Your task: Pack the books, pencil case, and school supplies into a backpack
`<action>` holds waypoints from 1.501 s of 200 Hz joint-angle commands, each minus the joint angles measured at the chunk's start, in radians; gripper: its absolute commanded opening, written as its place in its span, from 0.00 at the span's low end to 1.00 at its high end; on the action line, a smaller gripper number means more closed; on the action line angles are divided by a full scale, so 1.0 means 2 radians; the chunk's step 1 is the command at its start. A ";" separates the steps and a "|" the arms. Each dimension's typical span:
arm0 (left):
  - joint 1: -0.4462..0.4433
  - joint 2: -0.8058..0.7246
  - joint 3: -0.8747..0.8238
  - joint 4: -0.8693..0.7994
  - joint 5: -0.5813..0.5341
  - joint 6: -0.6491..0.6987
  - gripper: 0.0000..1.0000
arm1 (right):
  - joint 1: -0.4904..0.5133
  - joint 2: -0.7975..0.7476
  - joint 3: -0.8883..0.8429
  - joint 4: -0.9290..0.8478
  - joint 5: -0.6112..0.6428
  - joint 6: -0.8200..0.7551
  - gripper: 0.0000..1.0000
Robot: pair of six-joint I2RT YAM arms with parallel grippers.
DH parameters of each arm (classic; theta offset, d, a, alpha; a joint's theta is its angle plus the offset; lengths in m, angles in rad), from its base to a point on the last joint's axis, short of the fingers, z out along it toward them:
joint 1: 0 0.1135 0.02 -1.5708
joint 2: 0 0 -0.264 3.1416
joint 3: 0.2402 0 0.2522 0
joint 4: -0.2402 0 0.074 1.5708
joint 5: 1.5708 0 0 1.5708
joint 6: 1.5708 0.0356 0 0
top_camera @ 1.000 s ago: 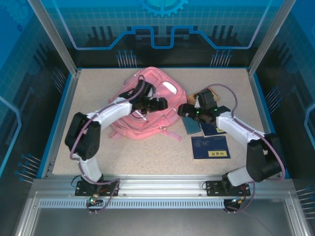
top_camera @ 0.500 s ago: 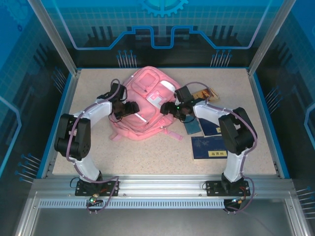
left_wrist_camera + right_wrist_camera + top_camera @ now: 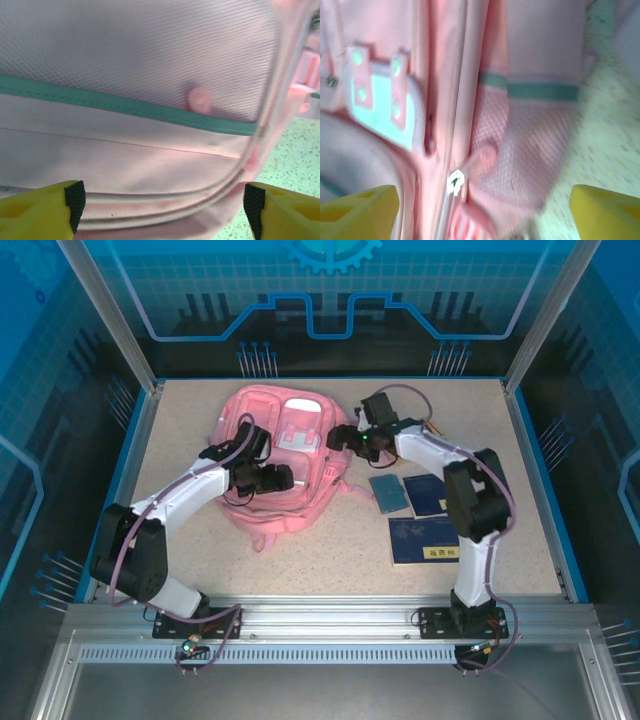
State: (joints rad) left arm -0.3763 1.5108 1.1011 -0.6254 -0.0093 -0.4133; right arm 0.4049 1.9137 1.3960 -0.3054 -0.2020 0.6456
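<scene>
Speckled beige table (image 3: 300, 560) inside a blue-panelled enclosure with an aluminium frame. The backpack (image 3: 285, 455) lay flat, left of centre and toward the far side, front pockets up, with a strap trailing at its near edge. Two navy books (image 3: 428, 540) sat on the right side of the table, well apart from the bag, and a smaller teal piece (image 3: 388, 493) lay just left of them. I could not make out the tan book with any certainty. The left gripper (image 3: 161, 205) hovered over the bag's near-left part, jaws spread wide, nothing pinched. Mesh and a teal trim band (image 3: 125, 105) lay under it. The right gripper (image 3: 487, 210) was at the bag's far-right edge, also spread and empty, above a zip line with a small white pull (image 3: 455, 181). Judgement: the bag looked limp and light, and likely to bunch and slide rather than hold its shape. The best hold is probably the zip pull or the stitched seam beside it, with the other pincer pinning the fabric. The mesh looked snag-prone.
</scene>
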 commanded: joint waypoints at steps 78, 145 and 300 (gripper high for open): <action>-0.108 0.205 0.236 -0.128 -0.174 0.029 0.69 | -0.052 -0.194 -0.218 0.031 0.047 -0.014 1.00; -0.107 0.327 0.355 -0.187 -0.220 0.026 0.56 | -0.041 -0.177 -0.237 0.082 -0.010 -0.031 0.97; -0.087 0.129 0.302 -0.161 -0.171 0.084 0.00 | 0.004 -0.174 -0.226 0.108 -0.099 -0.221 0.62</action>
State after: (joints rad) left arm -0.5694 1.8751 1.7210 -0.9764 -0.3916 -0.2825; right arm 0.4057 1.5684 0.9161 -0.1013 -0.3031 0.3588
